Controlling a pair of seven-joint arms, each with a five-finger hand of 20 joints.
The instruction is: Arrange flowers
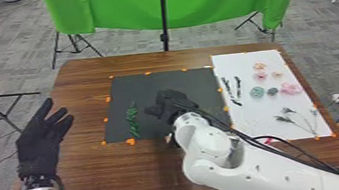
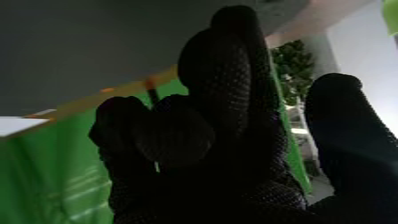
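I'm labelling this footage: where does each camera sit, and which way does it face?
Head view: on the robot's head, facing forward and down at the brown table; both arms show, with left hand and right hand.
Right wrist view: on the right arm's wrist, looking along its own black glove towards the green cloth.
Shared: right hand, green cloth.

Rounded white arms (image 1: pixel 272 177) carry black cables (image 1: pixel 256 144) and gloves (image 1: pixel 41 143).

Glossy brown wooden table (image 1: pixel 89 181)
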